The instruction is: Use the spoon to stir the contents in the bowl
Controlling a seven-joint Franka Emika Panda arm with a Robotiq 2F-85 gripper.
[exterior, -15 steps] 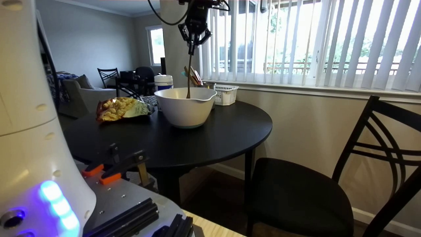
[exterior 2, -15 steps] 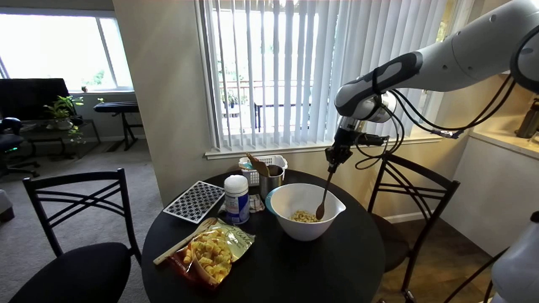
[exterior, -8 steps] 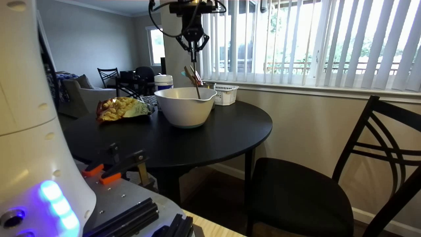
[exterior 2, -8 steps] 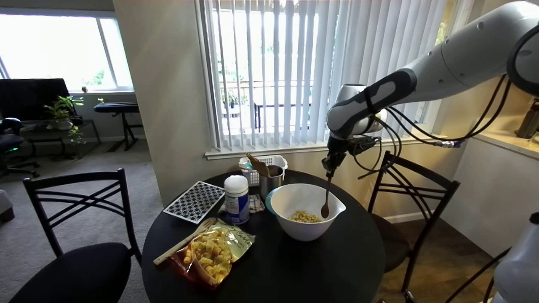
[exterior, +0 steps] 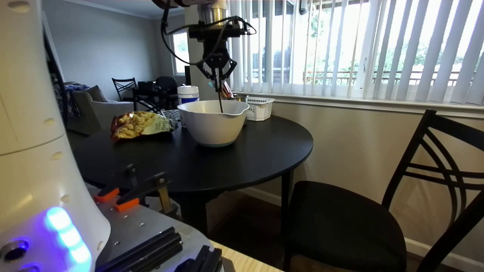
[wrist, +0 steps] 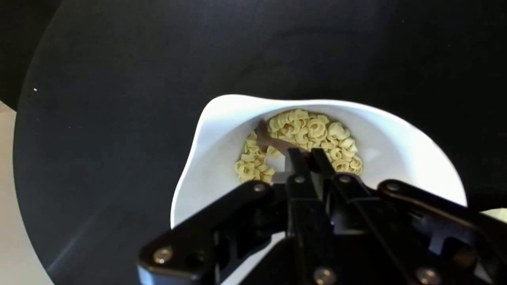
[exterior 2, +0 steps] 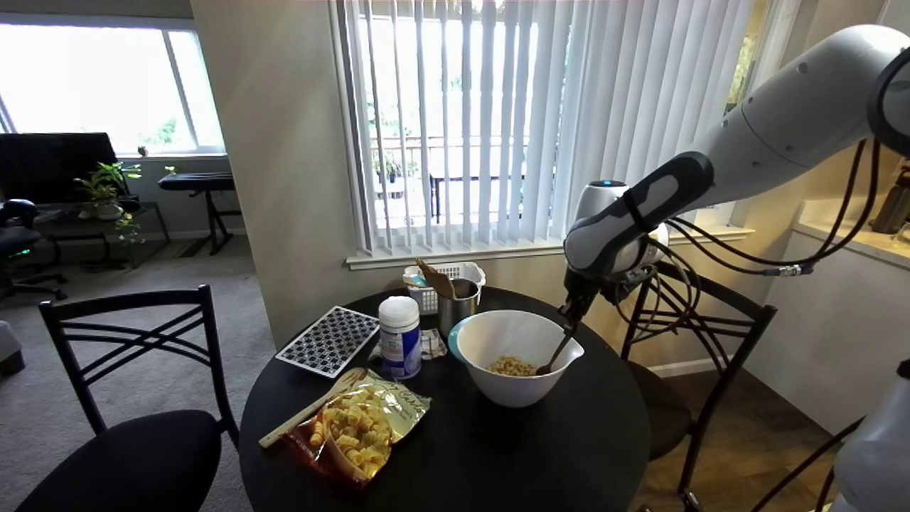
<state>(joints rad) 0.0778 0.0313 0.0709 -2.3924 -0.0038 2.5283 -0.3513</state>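
One slim spoon (wrist: 277,144), curled pasta (wrist: 303,132), smooth bowl (exterior: 213,127)

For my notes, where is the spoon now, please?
In an exterior view, the spoon slants from the gripper into the bowl at the right edge of the pasta.

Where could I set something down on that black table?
In an exterior view, the widest bare stretch of black table lies between the bag, the bowl and the picture's bottom. A smaller patch runs from the bowl's spout to the right edge, close to the gripper. It's crowded behind the bag: wooden fork, patterned board, canister, utensil holder, white basket.
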